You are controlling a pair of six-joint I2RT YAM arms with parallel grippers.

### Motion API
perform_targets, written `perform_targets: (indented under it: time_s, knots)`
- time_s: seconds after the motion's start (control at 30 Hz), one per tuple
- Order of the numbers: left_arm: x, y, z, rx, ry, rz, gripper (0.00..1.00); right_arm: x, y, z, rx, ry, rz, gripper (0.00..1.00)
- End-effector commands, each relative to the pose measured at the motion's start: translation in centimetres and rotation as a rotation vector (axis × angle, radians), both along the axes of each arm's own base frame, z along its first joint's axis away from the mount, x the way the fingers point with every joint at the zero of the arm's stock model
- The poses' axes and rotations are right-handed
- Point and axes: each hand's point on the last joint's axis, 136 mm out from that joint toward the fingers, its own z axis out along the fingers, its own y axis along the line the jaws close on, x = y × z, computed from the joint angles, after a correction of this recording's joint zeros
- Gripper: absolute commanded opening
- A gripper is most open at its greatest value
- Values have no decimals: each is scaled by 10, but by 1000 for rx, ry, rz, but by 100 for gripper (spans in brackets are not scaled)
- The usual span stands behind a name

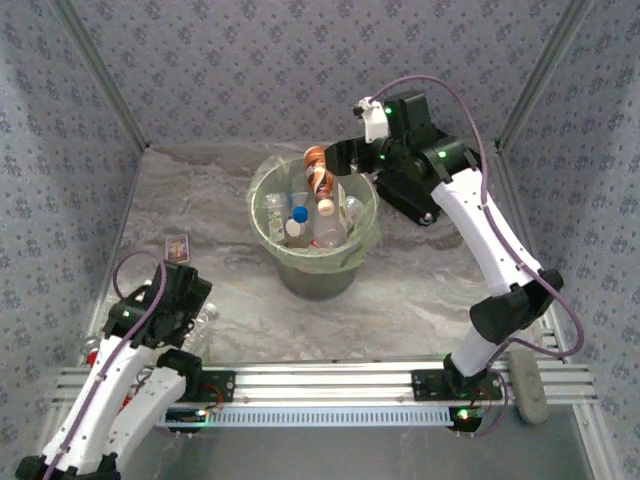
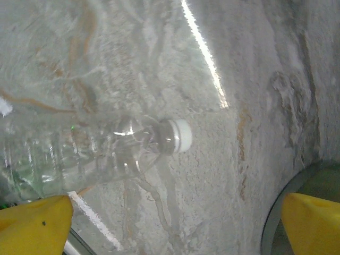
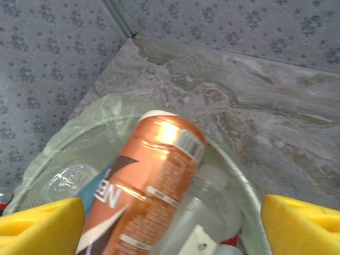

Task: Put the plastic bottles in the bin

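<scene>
Plastic bottles (image 1: 300, 215), small and clear with blue and white caps, already lie heaped inside the round pale-green translucent bin (image 1: 262, 195) with its thin bag liner, which stands mid-way across the grey marbled table (image 1: 430, 290). We see one more, a bottle with a copper-orange label (image 3: 154, 180), slanting up over the far rim with its lower end among the others. The right gripper (image 3: 170, 226) hangs just over that rim. Its yellow fingers (image 3: 42, 226) stand spread to either side of the orange bottle without touching it. We judge this to be a release, made over the bin's mouth so that the bottle lands inside rather than on the table. The blur on the label fits a bottle dropping, though we cannot be sure.

At the near left corner a clear bottle with a white cap (image 2: 111, 151) lies on its side on the table, well apart from the bin. The left gripper (image 2: 175, 228) hovers above it, fingers (image 2: 32, 226) spread wide and gripping nothing. We take that spread as preparation to straddle the body before closing. The bottle looks thin-walled and may roll or crumple under the squeeze.
</scene>
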Motion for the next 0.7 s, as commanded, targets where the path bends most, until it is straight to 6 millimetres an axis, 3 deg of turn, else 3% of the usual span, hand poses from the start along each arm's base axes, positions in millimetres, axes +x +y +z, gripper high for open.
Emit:
perform_targets:
  time_s: [0.0,0.13,0.23,0.37,0.57,0.67]
  knots:
    - [-16,4,-19,-105,13,211,100,-5,-12,10,35,1,-21,88]
    - [-16,7,-38,-135,-4,296,100,1,-20,5,26,14,-45,87]
    - [-5,7,-50,-115,-10,304,100,4,-25,2,21,22,-56,87]
    - [0,1,-77,-110,66,311,100,6,-31,1,15,25,-72,87]
    - [8,10,-109,-127,59,371,100,6,-41,1,7,27,-100,87]
    - [18,22,-107,-74,56,354,100,7,-43,-1,4,34,-106,87]
